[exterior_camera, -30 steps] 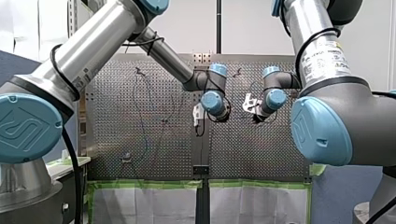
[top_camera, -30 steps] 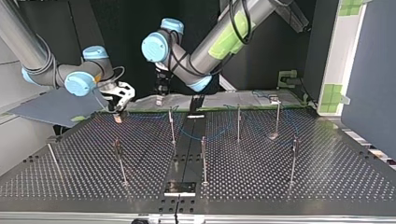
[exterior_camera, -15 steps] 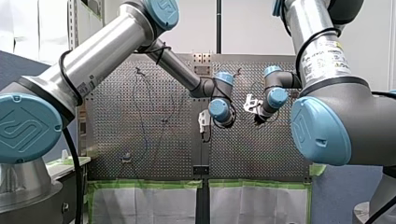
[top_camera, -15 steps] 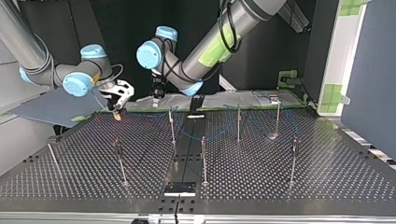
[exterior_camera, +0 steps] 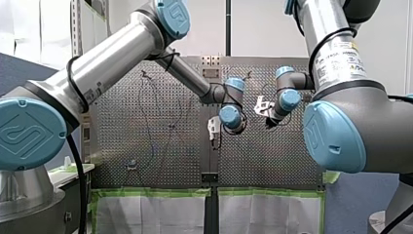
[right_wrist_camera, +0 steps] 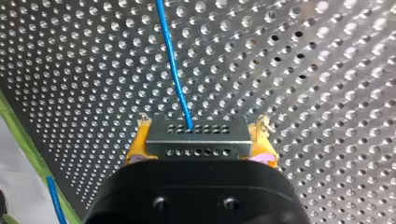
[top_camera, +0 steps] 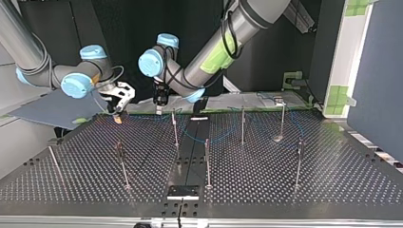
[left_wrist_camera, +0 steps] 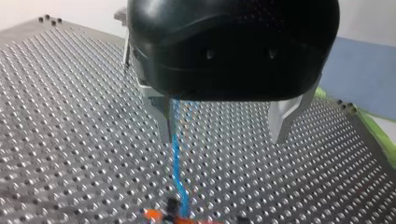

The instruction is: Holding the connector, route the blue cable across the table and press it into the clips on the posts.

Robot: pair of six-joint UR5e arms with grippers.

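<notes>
Silver arm tubes (exterior_camera: 112, 58), blue joint caps (exterior_camera: 30, 132), looped black cables (exterior_camera: 77, 170)

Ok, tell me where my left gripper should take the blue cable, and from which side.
Take the cable on the straight stretch just ahead of the connector, which my right gripper holds. Come from above, jaws across the run: it is thin and straight there. My left gripper hangs open over it, off-centre, so centring first probably helps.

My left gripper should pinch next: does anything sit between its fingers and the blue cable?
Nothing visible does. In the left wrist view the blue cable runs between the open fingers of the left gripper, close beside one of them.
</notes>
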